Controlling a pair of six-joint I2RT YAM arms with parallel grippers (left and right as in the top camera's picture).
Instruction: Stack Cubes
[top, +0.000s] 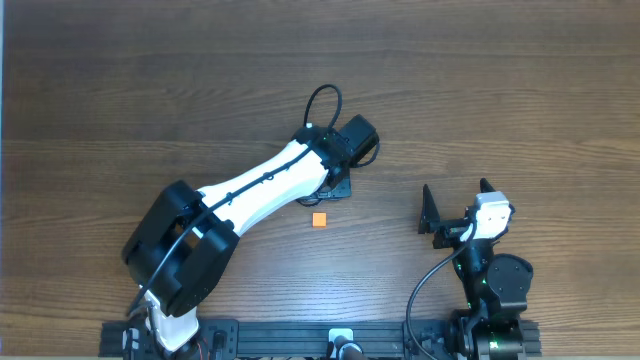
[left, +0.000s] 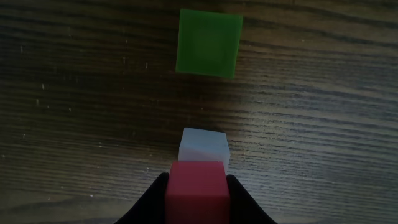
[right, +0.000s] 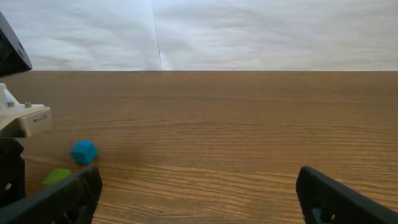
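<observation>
Wooden table (top: 520, 90): I see left gripper (left: 196, 185) clamping red cube (left: 197, 194), white cube (left: 204, 148) close by, green cube (left: 208, 42) farther; right gripper (top: 455, 195) spread wide.

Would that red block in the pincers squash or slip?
Probably not: the red cube shows sharp, square edges in the left gripper, so it looks stiff. Flat sides should give a steady hold; pushed, it would likely slide, not roll.

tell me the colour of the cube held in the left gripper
Red. The cube in the left gripper shows best in the left wrist view.
</observation>
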